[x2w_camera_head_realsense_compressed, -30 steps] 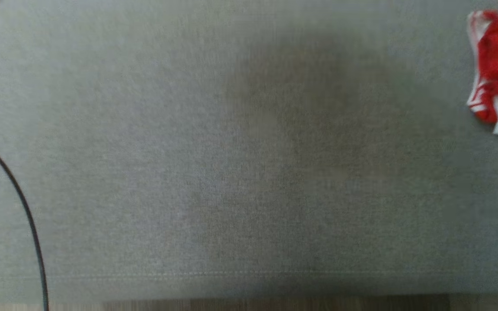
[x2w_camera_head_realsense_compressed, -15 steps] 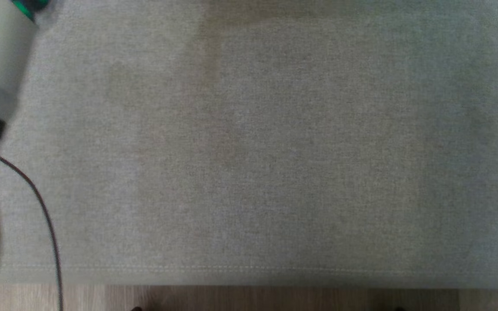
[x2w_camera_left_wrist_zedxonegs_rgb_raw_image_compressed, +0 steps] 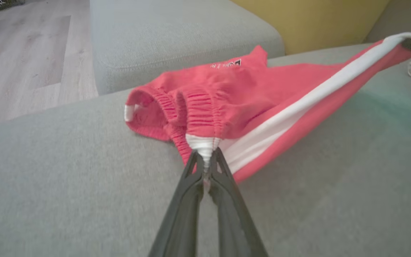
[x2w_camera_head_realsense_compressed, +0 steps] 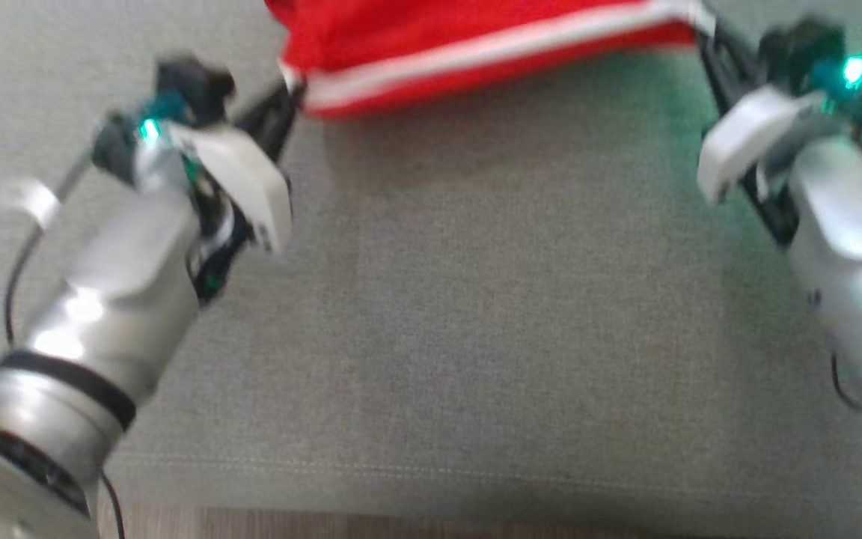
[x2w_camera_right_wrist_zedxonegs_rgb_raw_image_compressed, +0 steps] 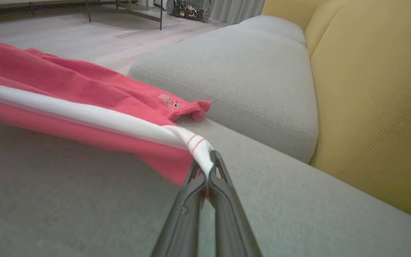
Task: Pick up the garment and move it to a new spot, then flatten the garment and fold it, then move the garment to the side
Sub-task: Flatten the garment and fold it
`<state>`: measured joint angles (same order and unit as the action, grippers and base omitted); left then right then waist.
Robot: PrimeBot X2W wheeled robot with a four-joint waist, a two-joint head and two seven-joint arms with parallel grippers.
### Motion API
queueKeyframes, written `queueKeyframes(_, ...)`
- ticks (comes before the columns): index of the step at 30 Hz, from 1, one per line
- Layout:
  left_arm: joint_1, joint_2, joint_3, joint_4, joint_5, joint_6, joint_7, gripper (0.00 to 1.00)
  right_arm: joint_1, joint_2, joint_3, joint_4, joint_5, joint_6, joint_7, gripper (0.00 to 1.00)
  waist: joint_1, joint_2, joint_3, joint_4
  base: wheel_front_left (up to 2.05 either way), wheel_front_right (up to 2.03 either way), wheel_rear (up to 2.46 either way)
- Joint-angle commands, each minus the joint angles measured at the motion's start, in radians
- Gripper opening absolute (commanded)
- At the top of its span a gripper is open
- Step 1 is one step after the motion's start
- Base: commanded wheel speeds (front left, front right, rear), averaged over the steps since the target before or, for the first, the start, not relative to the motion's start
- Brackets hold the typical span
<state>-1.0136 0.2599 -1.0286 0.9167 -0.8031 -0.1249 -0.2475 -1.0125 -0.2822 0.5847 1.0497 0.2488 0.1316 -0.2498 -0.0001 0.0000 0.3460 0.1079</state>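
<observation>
Left gripper [x2w_camera_left_wrist_zedxonegs_rgb_raw_image_compressed: 205, 157] closed tight on the white band at the elastic waist of the garment [x2w_camera_left_wrist_zedxonegs_rgb_raw_image_compressed: 248, 89]; right gripper [x2w_camera_right_wrist_zedxonegs_rgb_raw_image_compressed: 209, 157] clamped shut on the white-striped corner at the opposite end; garment red with a white side stripe, stretched taut between the two grippers; striped edge raised clear of the grey sofa seat [x2w_camera_head_realsense_compressed: 476, 314], far portion resting on it; head view places the garment at the top edge, one arm on either side; yellow backrest [x2w_camera_right_wrist_zedxonegs_rgb_raw_image_compressed: 369, 89] beside the seat; wooden floor [x2w_camera_left_wrist_zedxonegs_rgb_raw_image_compressed: 30, 53] beyond.
</observation>
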Motion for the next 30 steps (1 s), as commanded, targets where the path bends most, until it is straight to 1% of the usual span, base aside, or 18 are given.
queueKeyframes(1,-0.008,0.034,0.016,-0.004,0.001,-0.004,-0.007,0.0,0.032,-0.007,0.025,-0.013,0.018,-0.001,-0.011,0.0,0.0001,0.0,-0.047,0.012,0.0,0.0,0.0)
queueKeyframes(7,0.112,0.044,-0.067,-0.022,-0.031,-0.005,0.026,0.0,0.131,-0.062,0.141,-0.014,0.106,-0.001,-0.001,0.0,0.0001,0.0,-0.126,0.018,0.0,0.0,0.0)
queueKeyframes(15,0.212,0.054,-0.137,-0.046,-0.04,-0.006,0.014,0.0,0.246,-0.157,0.317,-0.064,0.237,-0.001,0.094,0.0,0.0001,0.0,-0.221,0.022,0.0,0.0,0.0)
queueKeyframes(24,0.319,0.054,-0.182,-0.082,-0.036,-0.006,0.003,0.0,0.347,-0.289,0.477,-0.18,0.411,-0.001,0.203,0.0,0.0001,0.0,-0.332,0.017,0.0,0.0,0.0)
queueKeyframes(30,0.396,0.078,-0.199,-0.164,-0.079,-0.006,0.036,0.0,0.39,-0.392,0.597,-0.32,0.524,-0.001,0.297,0.0,0.0001,0.0,-0.381,0.007,0.0,0.0,0.0)
